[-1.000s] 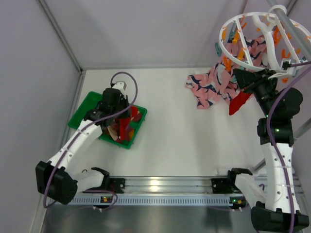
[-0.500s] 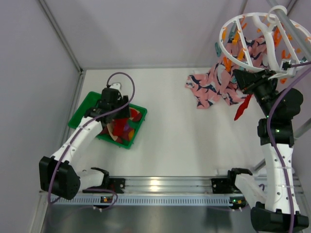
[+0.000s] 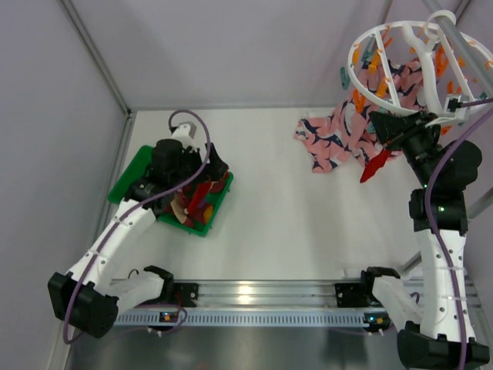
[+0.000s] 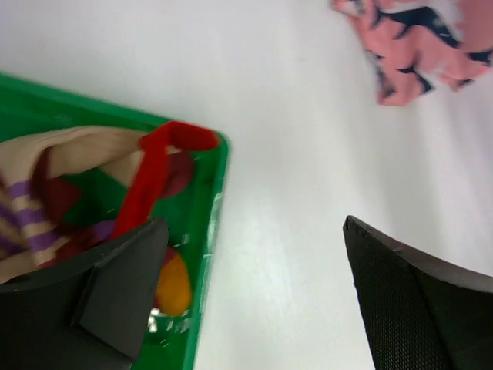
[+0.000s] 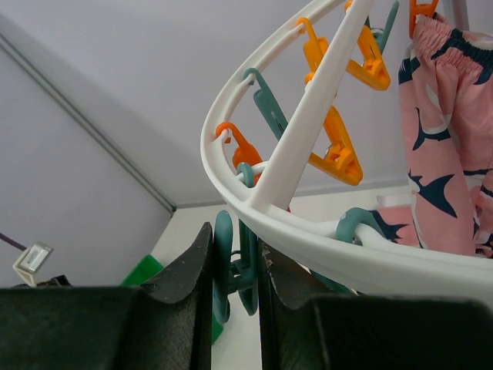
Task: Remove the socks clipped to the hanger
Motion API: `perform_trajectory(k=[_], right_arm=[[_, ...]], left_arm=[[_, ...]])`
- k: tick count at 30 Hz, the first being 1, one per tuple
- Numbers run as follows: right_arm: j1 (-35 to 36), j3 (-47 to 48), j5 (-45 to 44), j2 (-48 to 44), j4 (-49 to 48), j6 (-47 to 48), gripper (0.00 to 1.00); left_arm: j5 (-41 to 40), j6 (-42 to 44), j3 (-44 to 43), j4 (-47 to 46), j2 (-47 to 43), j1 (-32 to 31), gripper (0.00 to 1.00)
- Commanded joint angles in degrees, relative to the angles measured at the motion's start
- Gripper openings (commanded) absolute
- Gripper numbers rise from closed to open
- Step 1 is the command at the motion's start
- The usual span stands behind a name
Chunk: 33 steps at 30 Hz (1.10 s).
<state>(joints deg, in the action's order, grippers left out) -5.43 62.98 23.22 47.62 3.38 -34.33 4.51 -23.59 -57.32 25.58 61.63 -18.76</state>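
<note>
The white round hanger [image 3: 362, 73] hangs at the far right, with orange and teal pegs on its rings. My right gripper [image 3: 383, 127] is shut on a teal clip peg [image 5: 231, 266] under the hanger's rim [image 5: 323, 231]. A bright red sock [image 3: 375, 164] dangles just below that gripper. My left gripper [image 3: 214, 166] stands open with nothing between its fingers, above the right rim of the green tray [image 3: 127, 181]. In the tray [image 4: 208, 231] lie a red sock [image 4: 150, 177], a tan sock [image 4: 69, 150] and a maroon sock with purple stripes [image 4: 23, 223].
A pink cloth with navy and white print [image 3: 339, 139] hangs from the hanger and trails onto the table beside the right arm. Grey frame poles stand at the left wall and behind the hanger. A rail runs along the near edge.
My left gripper has opened and let go of a red sock, which now lies in the tray; its wrist has turned right. The hanging red sock has swung. The right gripper stays shut on the peg.
</note>
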Motion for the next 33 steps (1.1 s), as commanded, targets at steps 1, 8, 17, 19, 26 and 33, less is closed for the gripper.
perform_trajectory(k=[1, 8, 17, 19, 26, 33], right_arm=[[-0.55, 3.29, 2.09, -0.59, 4.44, -0.21, 0.00], [-0.55, 5.66, 3.93, -0.33, 8.22, -2.23, 0.00], [-0.55, 9.00, 5.08, -0.33, 12.17, -2.42, 0.00], [-0.55, 9.35, 5.08, -0.51, 13.23, -2.15, 0.00], [-0.55, 9.70, 5.25, -1.30, 14.29, -1.62, 0.00], [-0.55, 9.97, 5.52, -1.47, 14.73, -1.27, 0.00]], left_arm=[[7.18, -0.14, -0.25, -15.01, 0.68, -8.28, 0.98], [12.01, -1.37, 3.54, -49.29, 10.34, -25.08, 0.98], [5.59, 11.20, -19.74, -51.60, 37.32, -40.47, 0.98], [6.73, 9.54, -24.48, -51.60, 42.06, -41.35, 0.98], [3.84, 8.47, -31.53, -51.60, 49.11, -44.33, 0.98], [-2.76, 10.32, -39.86, -51.51, 57.53, -46.10, 0.98]])
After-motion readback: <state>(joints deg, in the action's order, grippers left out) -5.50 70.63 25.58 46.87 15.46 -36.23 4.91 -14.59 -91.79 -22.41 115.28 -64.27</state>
